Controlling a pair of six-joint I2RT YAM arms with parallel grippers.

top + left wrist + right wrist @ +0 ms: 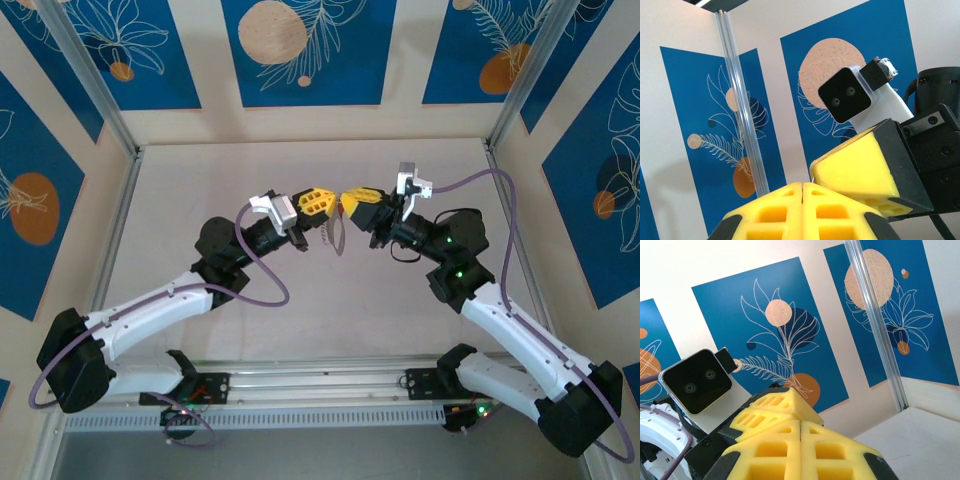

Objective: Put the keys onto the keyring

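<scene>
While both arms meet in mid-air, the keyring (338, 238) hangs just between their tips.
Thin, stiff, light, slippery wire, best pinched on its bare side, away from the fringe; the left gripper (322, 204), jaws pressed together, seems to hold its top; at its 1 o'clock the right gripper (352, 200), likewise closed, seems to pinch the red key (342, 207).

Two robot arms, left arm (150, 305) and right arm (515, 330), glossy white shells between chunky black joints, a purple cable (262, 292) trailing along each, white wrist camera box (845, 95) with black face, left gripper (329, 202) and right gripper (344, 201) with blocky yellow grid-moulded fingers (775, 452)
</scene>
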